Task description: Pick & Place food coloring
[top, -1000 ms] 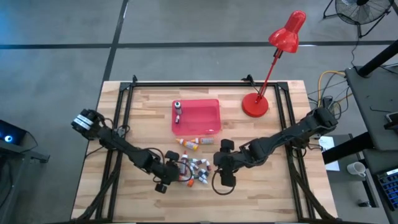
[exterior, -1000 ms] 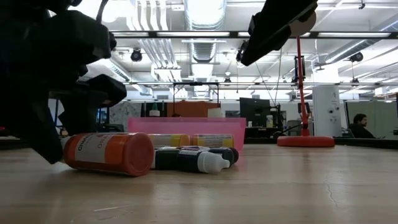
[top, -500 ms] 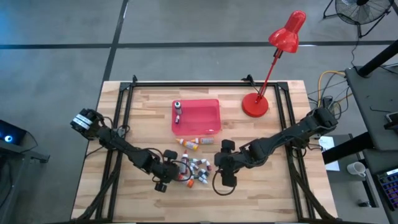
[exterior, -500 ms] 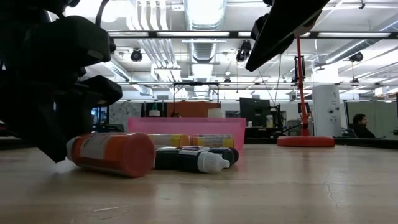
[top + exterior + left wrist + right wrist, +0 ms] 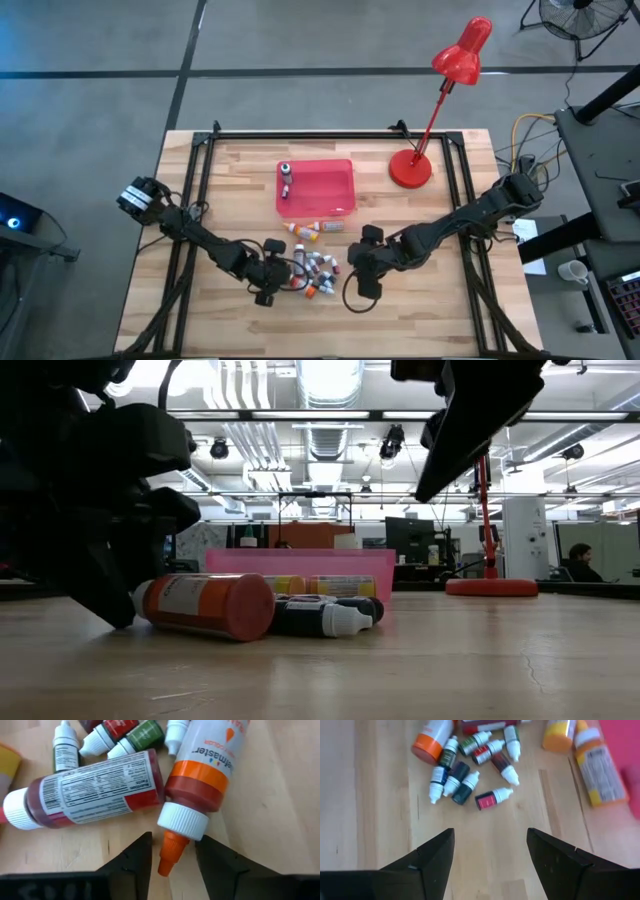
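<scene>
Several small food coloring bottles lie on their sides in a pile (image 5: 318, 270) (image 5: 470, 770) on the wood near the table's near edge. The biggest is a white and orange bottle (image 5: 210, 770) (image 5: 205, 605) with an orange nozzle. My left gripper (image 5: 272, 283) (image 5: 172, 857) is open, low at the pile's left side, with that nozzle between its fingers. My right gripper (image 5: 360, 275) (image 5: 490, 865) is open and held above bare wood just right of the pile. Two yellow bottles (image 5: 318, 229) lie by the tray. My left gripper comes in steeply tilted down from the table's left, with a finger (image 5: 137, 857) on each side of the orange nozzle tip (image 5: 170, 851) of the lying bottle. I cannot tell whether the fingers touch it.
A shallow red tray (image 5: 335, 185) (image 5: 300, 563) sits beyond the pile toward the far edge, with one small bottle (image 5: 285, 178) in its left part. A red desk lamp (image 5: 410, 168) stands at the far right. Bare wood lies left, right and near of the pile.
My left gripper has moved toward the table's right, into the pile. The orange and white bottle has slid the same way with it, staying on its side. My right gripper has shifted a little toward the table's right.
</scene>
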